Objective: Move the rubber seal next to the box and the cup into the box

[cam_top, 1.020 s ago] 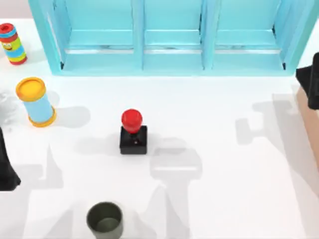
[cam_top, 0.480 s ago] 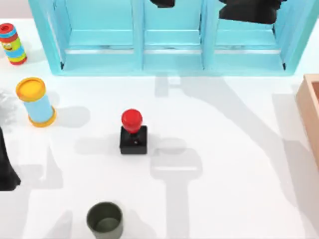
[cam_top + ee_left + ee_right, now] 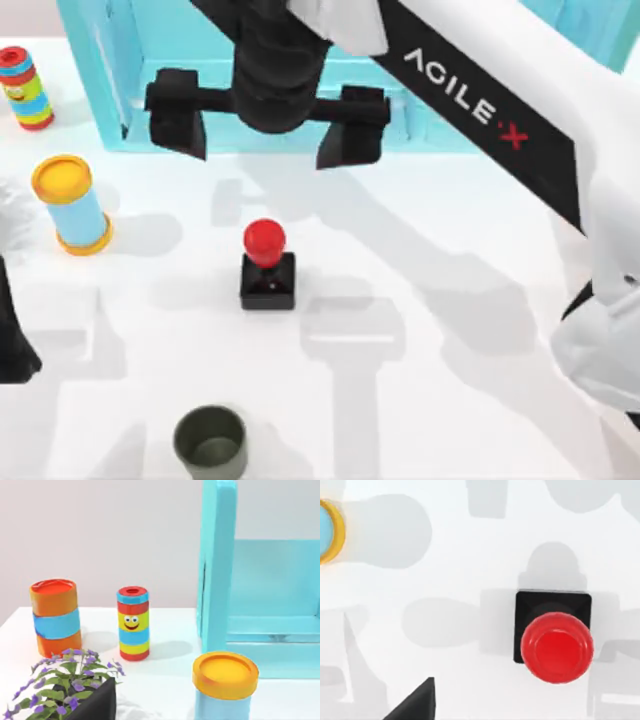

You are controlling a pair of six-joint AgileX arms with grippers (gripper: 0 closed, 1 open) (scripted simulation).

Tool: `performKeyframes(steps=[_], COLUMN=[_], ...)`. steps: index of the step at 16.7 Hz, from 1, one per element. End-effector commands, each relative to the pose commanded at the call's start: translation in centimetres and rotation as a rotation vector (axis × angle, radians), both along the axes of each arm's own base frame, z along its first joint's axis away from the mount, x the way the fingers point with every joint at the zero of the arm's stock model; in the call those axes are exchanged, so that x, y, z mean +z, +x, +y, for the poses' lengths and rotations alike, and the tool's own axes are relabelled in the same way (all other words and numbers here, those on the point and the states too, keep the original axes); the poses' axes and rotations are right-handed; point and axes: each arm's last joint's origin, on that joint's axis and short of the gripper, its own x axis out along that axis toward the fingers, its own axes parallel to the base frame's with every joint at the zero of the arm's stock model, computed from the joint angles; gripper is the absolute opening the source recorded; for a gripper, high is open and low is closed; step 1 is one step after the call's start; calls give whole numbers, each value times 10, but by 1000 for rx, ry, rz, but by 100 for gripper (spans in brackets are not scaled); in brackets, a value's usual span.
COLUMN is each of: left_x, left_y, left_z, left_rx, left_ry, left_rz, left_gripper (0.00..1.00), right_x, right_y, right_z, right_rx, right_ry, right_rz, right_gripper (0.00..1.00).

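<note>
While the right arm reaches in across the table, its gripper (image 3: pixel 268 130) hangs high above the seal (image 3: pixel 268 268), fingers (image 3: pixel 177 112) spread wide apart with nothing between them. Seal stands upright mid-table, red knob over black base, seen from straight above in the right wrist view (image 3: pixel 554 639). Cup (image 3: pixel 211 443) sits near the front edge, well apart from the seal. Left arm (image 3: pixel 14 340) is parked at the left edge; can't tell how its claw stands. Blue cylinder (image 3: pixel 72 205) stands left of the seal.
</note>
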Motion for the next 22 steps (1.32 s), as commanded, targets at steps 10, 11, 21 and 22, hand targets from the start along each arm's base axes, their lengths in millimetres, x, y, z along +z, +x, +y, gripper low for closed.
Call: performKeyframes(steps=[10,11,21,22], left_x=[0,0,0,0], left_y=[0,0,0,0], left_z=[0,0,0,0], left_rx=[0,0,0,0], left_ry=[0,0,0,0], left_rz=[0,0,0,0], left_gripper=[100,100,100,100], right_x=[-60,-62,-120,-127], right_y=[-3,0,13,14], right_z=[23,22,26,26], right_rx=[-24,-29,-25,-25], right_ry=[-144,-147,-152,-151], right_rz=[101,105,107,106], right_gripper=[100,100,100,100])
